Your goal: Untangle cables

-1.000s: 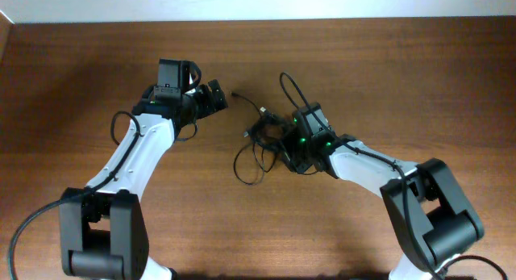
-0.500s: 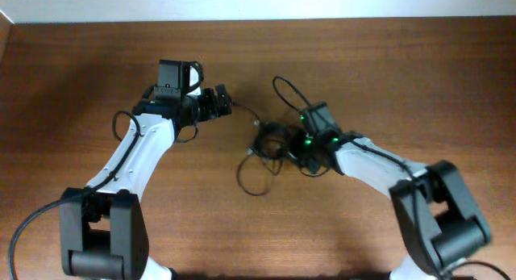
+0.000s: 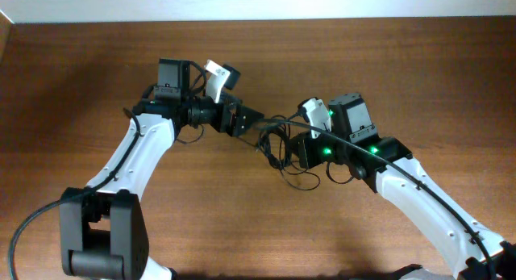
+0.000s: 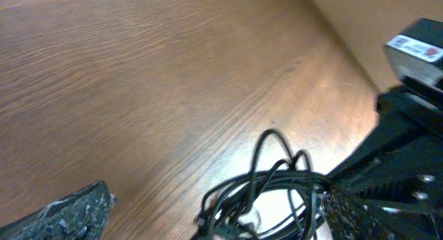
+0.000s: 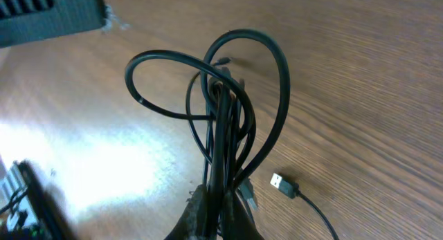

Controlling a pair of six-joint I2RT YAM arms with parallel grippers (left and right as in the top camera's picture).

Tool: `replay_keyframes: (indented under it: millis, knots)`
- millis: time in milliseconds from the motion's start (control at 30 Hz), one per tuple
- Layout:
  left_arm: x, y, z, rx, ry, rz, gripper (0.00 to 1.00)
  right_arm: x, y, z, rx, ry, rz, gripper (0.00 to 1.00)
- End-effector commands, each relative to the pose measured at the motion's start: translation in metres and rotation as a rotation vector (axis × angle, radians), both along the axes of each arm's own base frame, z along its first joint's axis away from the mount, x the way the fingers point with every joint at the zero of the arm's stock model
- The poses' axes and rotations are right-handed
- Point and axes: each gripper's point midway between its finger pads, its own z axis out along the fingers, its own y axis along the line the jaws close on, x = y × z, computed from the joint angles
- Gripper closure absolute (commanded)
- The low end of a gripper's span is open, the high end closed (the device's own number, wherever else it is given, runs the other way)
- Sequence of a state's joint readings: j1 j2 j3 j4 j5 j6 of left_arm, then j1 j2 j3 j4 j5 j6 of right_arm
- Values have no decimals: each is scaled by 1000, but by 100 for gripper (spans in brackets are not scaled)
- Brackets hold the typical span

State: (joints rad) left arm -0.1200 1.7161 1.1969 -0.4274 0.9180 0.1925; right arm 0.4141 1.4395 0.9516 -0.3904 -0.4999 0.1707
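My right gripper (image 5: 220, 216) is clamped shut on the cables (image 5: 228, 108), thin glossy black cords bunched into tangled, overlapping loops near the middle of the wooden table (image 3: 81, 70). One small silvery plug (image 5: 279, 182) rests on the wood. My left gripper (image 3: 246, 120) hangs wide open just beside the bundle, gripping nothing.

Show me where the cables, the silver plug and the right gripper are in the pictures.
cables (image 5: 223, 129): right wrist view, the bunched strands
plug (image 5: 278, 180): right wrist view, its silver tip
right gripper (image 5: 220, 216): right wrist view, between its fingertips
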Motion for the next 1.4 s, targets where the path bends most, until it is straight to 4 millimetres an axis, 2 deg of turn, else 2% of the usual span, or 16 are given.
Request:
replay_keyframes:
  millis: [0, 200, 333, 467, 600, 733, 767, 800, 867, 1267, 1300, 1367]
  knots:
    - [-7, -6, 19, -47, -75, -83, 1, -8, 11, 11, 43, -38, 99, 96]
    - [-13, -10, 14, -30, -59, -96, 1, -10, 12, 12, 52, -34, 107, 96]
    - [-16, -15, -10, 150, -134, -137, 0, -10, 12, 12, 54, -33, 109, 96]
    - [-17, -19, -11, 166, -174, -169, 16, -11, 13, 12, 56, -32, 110, 96]
    - [-19, -21, -11, 165, -175, -176, 22, -15, 16, 15, 81, -23, 133, 96]
    - [-25, -35, -11, 166, -187, -212, 30, -17, 18, 16, 95, -17, 144, 96]
    - [-25, -38, -12, 177, -193, -214, 33, -18, 19, 17, 101, -15, 150, 96]
    - [-24, -38, -15, 202, -201, -208, 44, -19, 20, 18, 106, -13, 155, 96]
    - [-20, -37, -19, 247, -211, -193, 54, -21, 21, 19, 118, -8, 165, 96]
    - [-14, -38, -22, 267, -238, -182, 56, -32, 30, 28, 190, 20, 228, 96]
    - [-13, -38, -23, 268, -233, -183, 59, -32, 30, 28, 190, 20, 228, 96]
    - [-13, -38, -28, 270, -221, -185, 75, -32, 30, 28, 190, 20, 228, 96]
